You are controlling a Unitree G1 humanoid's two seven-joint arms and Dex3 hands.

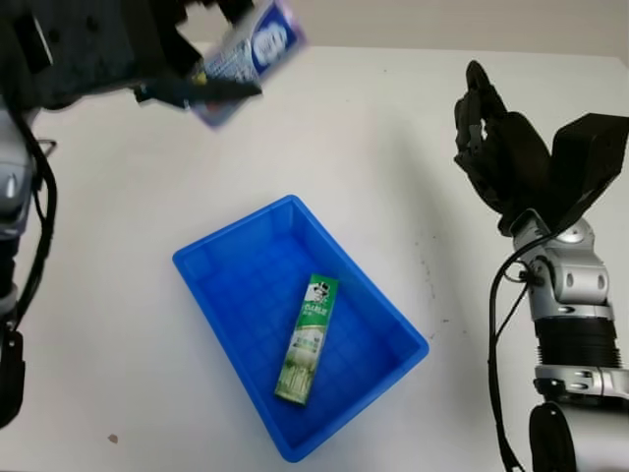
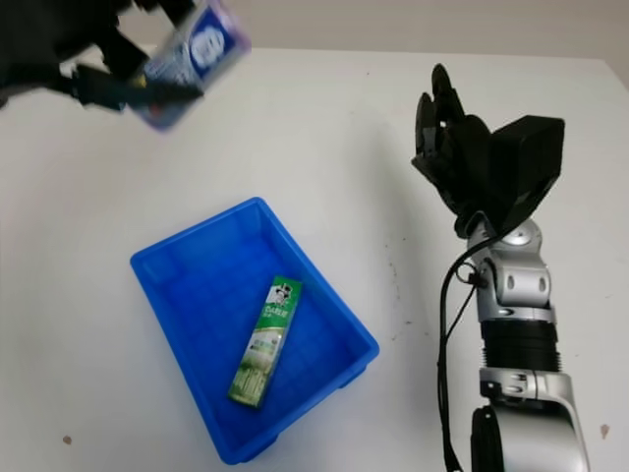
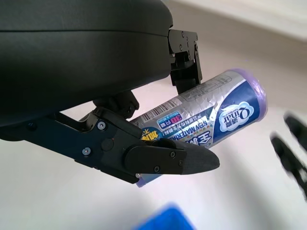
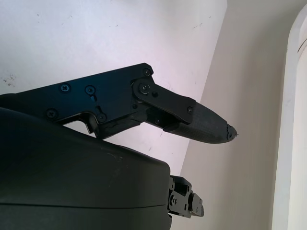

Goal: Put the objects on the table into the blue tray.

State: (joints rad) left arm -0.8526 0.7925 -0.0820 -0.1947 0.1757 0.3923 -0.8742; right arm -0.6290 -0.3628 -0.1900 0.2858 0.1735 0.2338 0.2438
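While left hand (image 1: 147,59) fingers grip a roll (image 1: 246,54) above white table (image 1: 393,128), right hand (image 1: 496,138) open, blue tray (image 1: 211,251) holding toothpaste box (image 1: 309,339).

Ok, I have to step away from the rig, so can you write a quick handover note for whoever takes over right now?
Left hand: raised over the far left of the table, shut on a purple-and-silver roll. It is not yet above the tray.
Right hand: open, held up at the right side of the table, holding nothing.
Blue tray: in the middle of the table, with a green toothpaste box lying flat inside.
Done: the toothpaste box is in the tray and the roll is picked up.
Left: carry the roll over the tray and let it go.
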